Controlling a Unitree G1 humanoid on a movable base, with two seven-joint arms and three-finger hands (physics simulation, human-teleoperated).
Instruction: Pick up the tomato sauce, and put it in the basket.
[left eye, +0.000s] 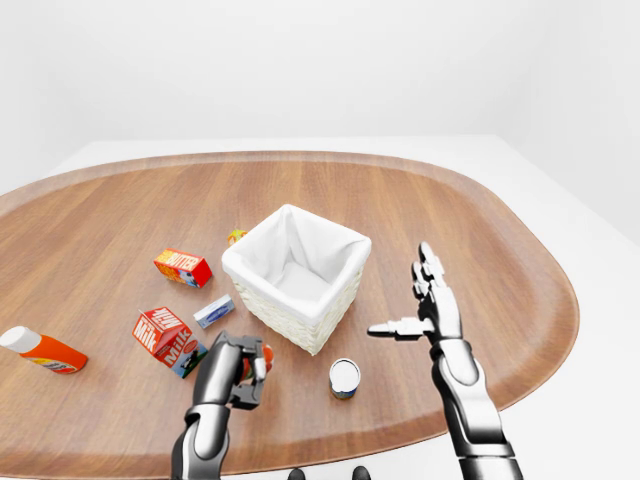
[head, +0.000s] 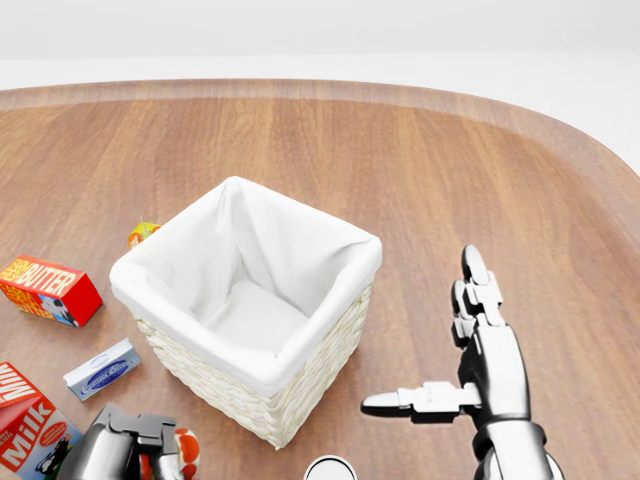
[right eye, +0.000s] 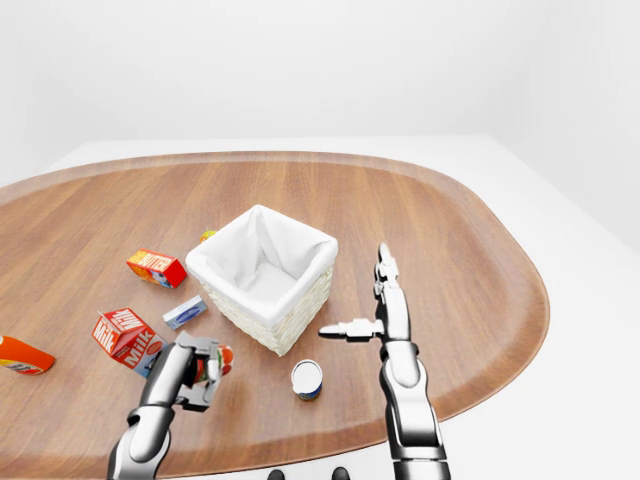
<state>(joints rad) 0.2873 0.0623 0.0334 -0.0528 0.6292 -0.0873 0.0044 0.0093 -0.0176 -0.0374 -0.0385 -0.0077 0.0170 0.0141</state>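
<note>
Two hands show in the left-eye view, the left hand (left eye: 238, 368) clasping the tomato sauce (left eye: 262, 359) near the desk's (left eye: 480, 230) lower edge, while the head view shows the right hand (head: 455, 352) splayed over bare wood beside the basket (head: 262, 370).

My arms: glossy silver-grey metal, dark joint bands. Left hand (left eye: 240, 362) and right hand (left eye: 428, 300) humanlike, segmented, rounded fingertips.

Head view close above basket (head: 250, 300), eye views wider, sharing it
</note>
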